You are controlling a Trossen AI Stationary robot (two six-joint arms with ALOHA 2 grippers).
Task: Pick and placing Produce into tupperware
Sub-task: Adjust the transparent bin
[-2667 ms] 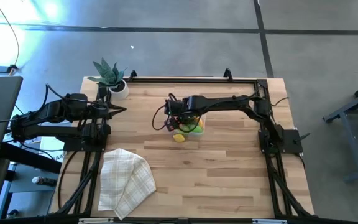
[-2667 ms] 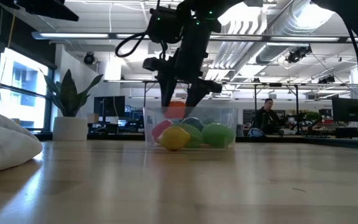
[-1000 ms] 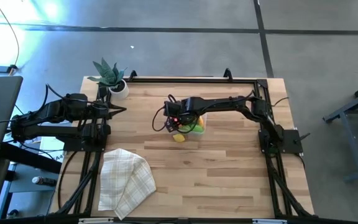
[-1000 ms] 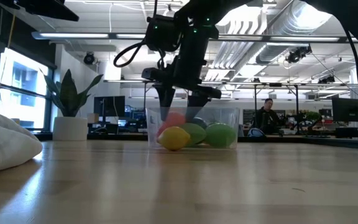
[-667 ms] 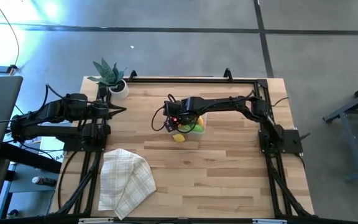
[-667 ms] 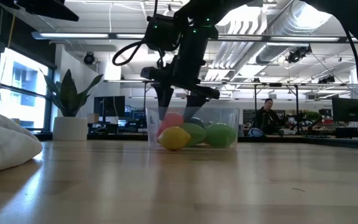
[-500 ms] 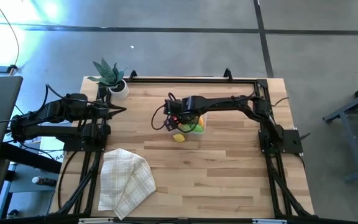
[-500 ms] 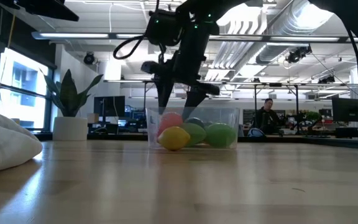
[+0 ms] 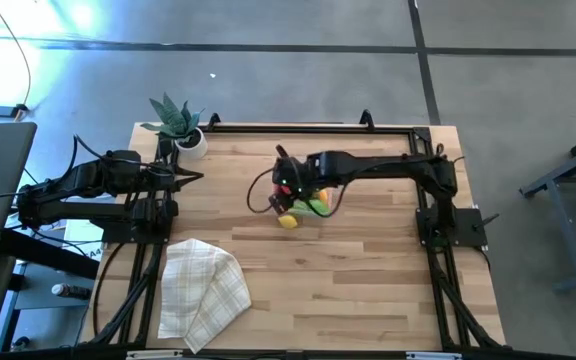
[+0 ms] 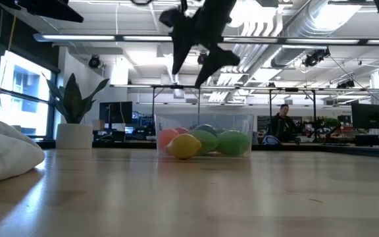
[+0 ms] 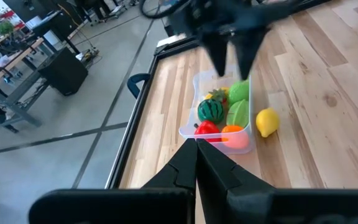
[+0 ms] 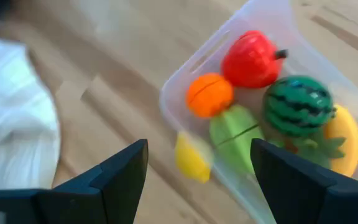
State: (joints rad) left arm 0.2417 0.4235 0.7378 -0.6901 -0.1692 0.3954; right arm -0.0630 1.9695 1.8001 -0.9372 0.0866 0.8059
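Observation:
The clear tupperware [image 12: 180, 74] stands on its base at mid table [image 9: 324, 190]. It holds a red piece [image 12: 252, 59], an orange piece [image 12: 209, 94], a green piece [image 12: 235, 134], a small watermelon [image 12: 297, 106] and a yellow piece [image 12: 345, 140]. A yellow lemon [image 10: 185, 146] lies on the wood against the tupperware's near wall. My right gripper [image 10: 187, 76] hangs open and empty well above the tupperware [image 10: 243, 122]. My left gripper [image 11: 196, 163] is shut and waits at the table's left edge [image 9: 194, 177].
A checked folded cloth [image 9: 203, 288] lies at the near left corner. A potted green plant [image 9: 180, 125] stands at the far left corner. Bare wood stretches right of and in front of the tupperware. A black frame rail [image 9: 308, 127] runs along the far edge.
My right gripper has risen straight up out of the tupperware, from down among the pieces to well above its rim, and it carries nothing. The orange piece has gone from the rim down into the tupperware, which stays where it was; the lemon has not moved.

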